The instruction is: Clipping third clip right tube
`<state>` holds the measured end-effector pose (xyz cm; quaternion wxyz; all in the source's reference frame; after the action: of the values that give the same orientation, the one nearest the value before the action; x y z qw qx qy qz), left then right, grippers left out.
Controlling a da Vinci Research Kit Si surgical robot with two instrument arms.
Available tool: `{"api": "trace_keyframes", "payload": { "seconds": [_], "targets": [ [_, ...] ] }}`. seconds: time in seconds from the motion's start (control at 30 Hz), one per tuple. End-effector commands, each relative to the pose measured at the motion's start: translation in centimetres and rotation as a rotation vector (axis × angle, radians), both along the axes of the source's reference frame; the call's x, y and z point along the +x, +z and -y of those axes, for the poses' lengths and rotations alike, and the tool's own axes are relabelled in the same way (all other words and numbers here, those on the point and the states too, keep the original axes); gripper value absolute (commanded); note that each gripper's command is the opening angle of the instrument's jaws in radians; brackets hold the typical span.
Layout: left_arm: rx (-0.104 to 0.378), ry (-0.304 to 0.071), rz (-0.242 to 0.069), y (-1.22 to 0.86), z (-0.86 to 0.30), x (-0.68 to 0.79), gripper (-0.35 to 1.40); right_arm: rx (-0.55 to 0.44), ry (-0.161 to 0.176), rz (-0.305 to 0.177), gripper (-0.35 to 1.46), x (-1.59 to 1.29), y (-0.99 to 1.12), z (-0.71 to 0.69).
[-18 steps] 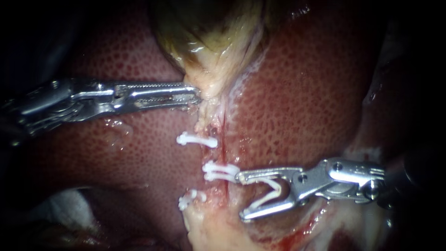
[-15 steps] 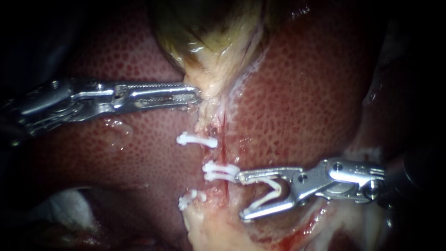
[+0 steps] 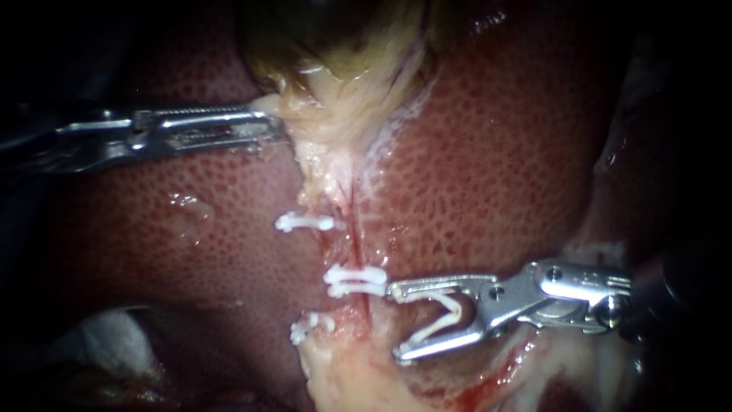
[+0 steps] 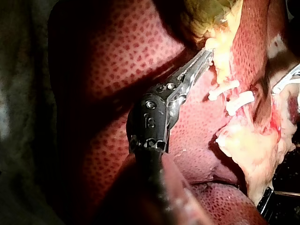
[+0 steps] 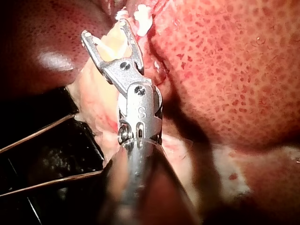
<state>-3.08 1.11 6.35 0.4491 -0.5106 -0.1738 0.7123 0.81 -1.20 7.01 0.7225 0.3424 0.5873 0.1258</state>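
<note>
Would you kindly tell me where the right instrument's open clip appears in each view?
Endoscope view: the open clip sits in the right instrument's jaws, beside the tube.
Left wrist view: not discernible.
Right wrist view: clip between its own instrument's jaws.
Shared landmark: closed clips.

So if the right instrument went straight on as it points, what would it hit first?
Probably the tube, between the middle clip and the lowest clip, ahead of the open clip in its end effector. The upper jaw tip nearly touches the middle clip, so that could come first; depth is unclear.
</note>
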Motion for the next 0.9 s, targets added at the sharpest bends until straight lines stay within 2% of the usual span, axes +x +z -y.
{"api": "trace_keyframes", "payload": {
  "seconds": [0.03, 0.33, 0.63, 0.83, 0.9],
  "targets": [
    [-0.001, -0.004, 0.005, -0.03, -0.01, 0.03, -0.35, 0.0, 0.0, 0.0, 0.5, 0.0, 0.0, 0.0],
    [-0.028, -0.014, 0.013, -0.24, -0.06, 0.14, -0.35, 0.0, 0.0, 0.0, 0.5, 0.0, 0.0, 0.0],
    [-0.028, -0.013, 0.013, -0.26, -0.05, 0.15, -0.35, 0.0, 0.002, 0.001, 0.5, 0.03, 0.01, -0.01],
    [-0.028, -0.014, 0.013, -0.27, -0.04, 0.16, -0.35, 0.006, 0.01, 0.007, 0.5, 0.17, 0.1, -0.1],
    [-0.028, -0.014, 0.012, -0.27, -0.04, 0.15, -0.35, 0.003, 0.023, 0.015, 0.5, 0.2, 0.14, -0.14]
  ]
}}
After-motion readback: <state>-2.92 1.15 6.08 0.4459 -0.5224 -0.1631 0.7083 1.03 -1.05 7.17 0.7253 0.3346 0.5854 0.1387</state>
